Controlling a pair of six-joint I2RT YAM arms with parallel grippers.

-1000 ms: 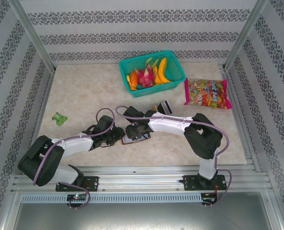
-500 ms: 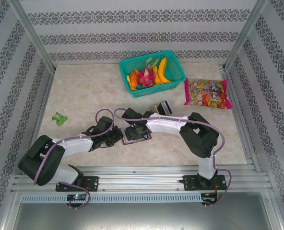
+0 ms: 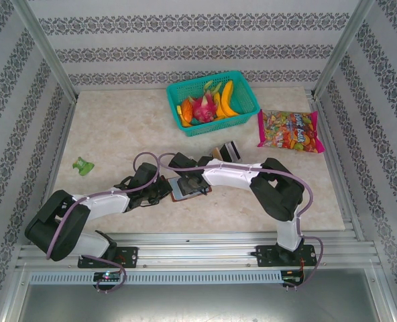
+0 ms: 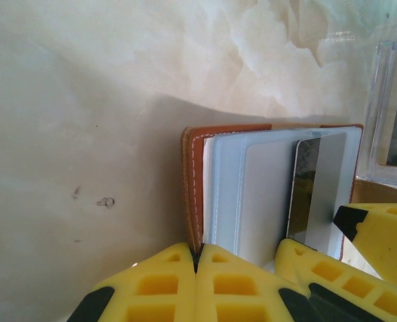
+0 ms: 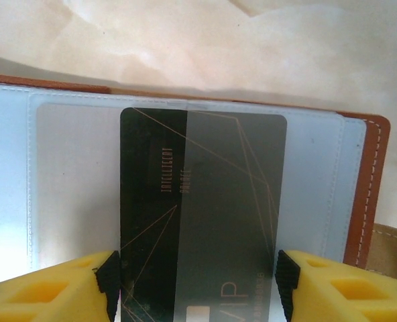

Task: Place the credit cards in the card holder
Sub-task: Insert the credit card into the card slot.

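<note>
While the left gripper (image 4: pixel 197 265) is clamped shut on the holder's (image 4: pixel 192 174) brown cover, pinning it open near the middle of the worktop's (image 3: pixel 118 127) near edge, we see the right gripper (image 5: pixel 198 285) grasping a dark card (image 5: pixel 205 201) across its width, flat over the grey-blue pockets. We judge insertion to be in hand. The next move calls for a straight, unskewed push into a slot, then release.
</note>
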